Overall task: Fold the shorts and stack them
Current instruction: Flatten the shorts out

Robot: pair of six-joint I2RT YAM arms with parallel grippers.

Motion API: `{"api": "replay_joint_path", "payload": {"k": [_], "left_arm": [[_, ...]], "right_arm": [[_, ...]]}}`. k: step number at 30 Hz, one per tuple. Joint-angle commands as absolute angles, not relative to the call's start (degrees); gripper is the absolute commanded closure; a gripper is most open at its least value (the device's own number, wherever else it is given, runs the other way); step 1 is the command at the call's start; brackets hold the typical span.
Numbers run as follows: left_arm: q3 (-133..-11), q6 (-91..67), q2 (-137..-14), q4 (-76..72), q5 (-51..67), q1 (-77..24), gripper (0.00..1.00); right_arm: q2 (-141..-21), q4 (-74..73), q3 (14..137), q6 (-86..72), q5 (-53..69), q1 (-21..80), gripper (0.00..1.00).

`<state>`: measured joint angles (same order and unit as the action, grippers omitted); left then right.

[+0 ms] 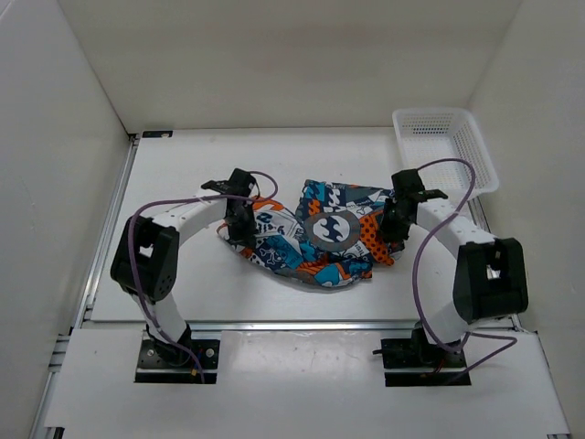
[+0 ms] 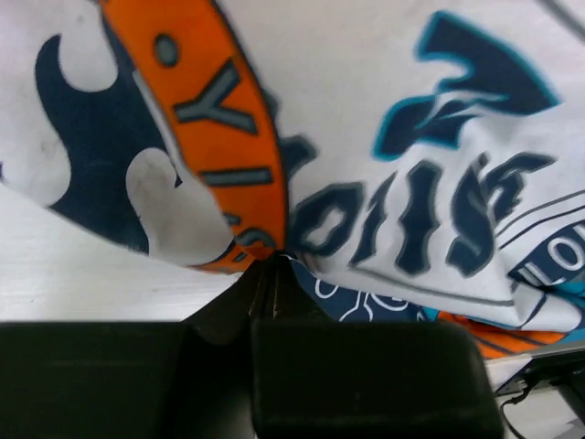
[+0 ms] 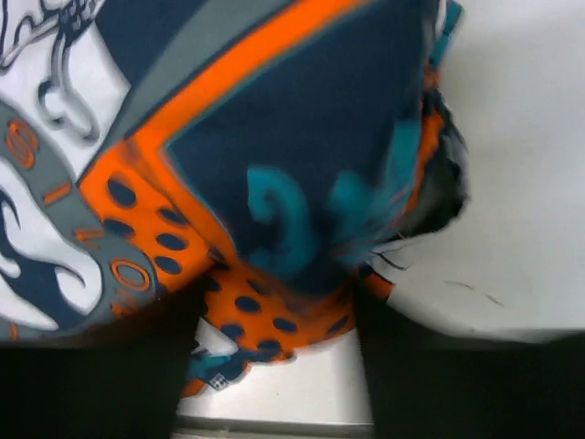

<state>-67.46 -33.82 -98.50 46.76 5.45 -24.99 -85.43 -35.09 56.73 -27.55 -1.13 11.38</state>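
Note:
The shorts (image 1: 320,240) lie in a crumpled heap at the middle of the white table, their patchwork print of orange, turquoise, navy and white facing up. My left gripper (image 1: 242,227) is down on their left end. In the left wrist view its jaws (image 2: 268,267) are pressed together, with a fold of the shorts (image 2: 393,137) pinched at the tips. My right gripper (image 1: 394,229) sits over the right end. In the right wrist view its dark fingers (image 3: 439,384) stand slightly apart, with an orange dotted hem of the shorts (image 3: 274,165) lying between them.
A white mesh basket (image 1: 475,157) stands at the back right corner of the table (image 1: 183,283). White walls enclose the table on three sides. Purple cables loop off both arms.

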Motion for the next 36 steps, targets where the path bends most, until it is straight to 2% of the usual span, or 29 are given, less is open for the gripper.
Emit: {"api": "replay_joint_path", "payload": {"k": [1,3,10,20,26,30,34,35,36], "left_arm": [[-71.62,-32.88,-98.17,44.3,7.21,-25.31,0.9],[-72.59,-32.35,-96.69,45.17,7.21,-25.31,0.9],[-81.02,-31.29,-86.32,52.2,-0.7,-23.04,0.9],[-111.58,-27.34,-75.95,67.58,-6.94,-21.62,0.9],[-118.21,-25.14,-66.89,70.05,-8.96,-21.62,0.9],[-119.62,-23.38,-67.67,68.03,-10.11,-21.62,0.9],[-117.43,-23.38,-76.7,65.23,-11.34,-21.62,0.9],[-116.73,-23.38,-78.38,64.26,-10.38,-20.75,0.9],[-115.94,-23.38,-79.96,62.42,-8.98,-19.61,0.79]], "right_arm": [[-88.59,-30.15,61.06,-28.74,1.85,11.34,0.73],[-89.12,-30.84,63.09,-28.74,2.46,13.27,1.0],[-77.19,-37.16,71.62,-26.19,-0.53,18.71,1.0],[-64.96,-48.33,92.18,-21.97,-2.29,26.01,1.0],[-59.51,-51.85,98.43,-21.45,-6.41,26.81,1.0],[-62.83,-52.38,100.37,-19.52,-10.19,26.81,1.0],[-71.96,-47.56,100.99,-16.98,-10.9,25.41,1.0],[-77.38,-46.59,101.6,-16.35,-10.9,25.4,1.0],[-80.48,-44.49,103.43,-15.65,-10.9,24.88,0.94]]}}
